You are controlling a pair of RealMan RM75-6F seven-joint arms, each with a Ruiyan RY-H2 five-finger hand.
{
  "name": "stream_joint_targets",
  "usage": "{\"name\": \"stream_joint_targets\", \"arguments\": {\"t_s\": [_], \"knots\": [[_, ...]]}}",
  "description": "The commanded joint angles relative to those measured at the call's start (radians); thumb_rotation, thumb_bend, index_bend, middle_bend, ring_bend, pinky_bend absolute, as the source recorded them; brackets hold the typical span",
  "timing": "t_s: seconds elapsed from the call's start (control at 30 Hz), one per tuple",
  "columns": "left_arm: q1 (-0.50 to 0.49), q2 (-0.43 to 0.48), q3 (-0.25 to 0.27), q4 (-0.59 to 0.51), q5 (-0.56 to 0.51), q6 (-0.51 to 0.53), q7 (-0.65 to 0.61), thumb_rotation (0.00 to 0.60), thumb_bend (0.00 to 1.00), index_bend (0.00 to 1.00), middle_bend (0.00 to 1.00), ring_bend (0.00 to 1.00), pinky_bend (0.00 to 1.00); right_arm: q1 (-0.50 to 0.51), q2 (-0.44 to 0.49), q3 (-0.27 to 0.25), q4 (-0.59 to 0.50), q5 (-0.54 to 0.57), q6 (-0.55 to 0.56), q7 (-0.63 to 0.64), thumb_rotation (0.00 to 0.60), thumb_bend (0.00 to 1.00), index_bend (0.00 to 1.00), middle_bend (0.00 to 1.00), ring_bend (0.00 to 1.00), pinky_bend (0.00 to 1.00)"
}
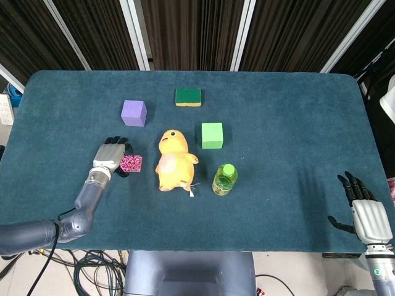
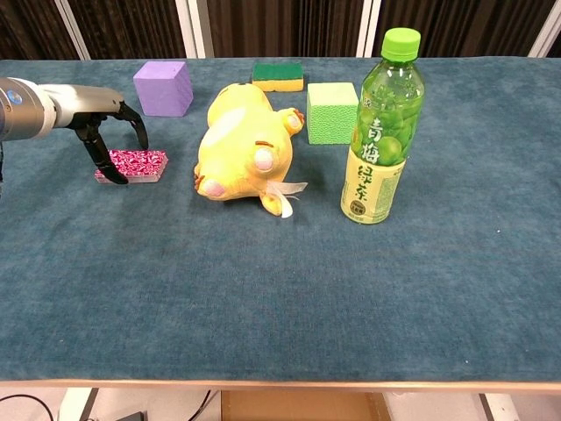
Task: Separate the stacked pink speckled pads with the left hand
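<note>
The stacked pink speckled pads (image 2: 132, 164) look thin, light and somewhat soft, so they will probably flex and slide on the felt-like table (image 1: 278, 123) rather than lift cleanly; the best hold is likely the top pad's near edge, pinched where the seam between layers shows, with the lower pad left to drag against the cloth. They lie directly under the fingertips of the left hand (image 1: 112, 155), a flat rectangular stack with a dense magenta-and-white fleck and a paler edge band, still lying one on the other. The left hand hovers over their outer end with its fingers (image 2: 98, 147) arched and spread, one dark tip down at the stack's edge; it holds nothing, though whether that tip touches the pad I cannot tell. Beyond the pads, away from this hand, lies a yellow plush duck (image 2: 243, 144), and further off a green tea bottle (image 2: 379, 127). The right hand (image 1: 365, 214) rests well apart at the table's near edge, fingers spread and empty.
</note>
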Motion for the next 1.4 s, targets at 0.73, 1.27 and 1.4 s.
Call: {"name": "stream_joint_targets", "arguments": {"t_s": [0.73,1.27,1.4], "knots": [[-0.016,-0.008,0.008,0.022,-0.035,-0.014,0.006,0.6,0.19,0.43,0.17,0.05,0.04,0.0,-0.001,0.002,-0.002,0.009,-0.004,-0.007,0.6,0.18,0.0,0.0,0.05,0.21],[-0.023,-0.01,0.008,0.015,-0.039,-0.004,0.01,0.6,0.22,0.46,0.18,0.05,0.04,0.002,-0.001,0.002,-0.005,0.011,-0.008,-0.008,0.6,0.18,0.0,0.0,0.05,0.21],[-0.024,-0.008,0.006,0.012,-0.042,0.001,0.009,0.6,0.23,0.47,0.18,0.05,0.04,0.002,-0.001,0.002,-0.005,0.012,-0.009,-0.007,0.6,0.18,0.0,0.0,0.05,0.21]]}}
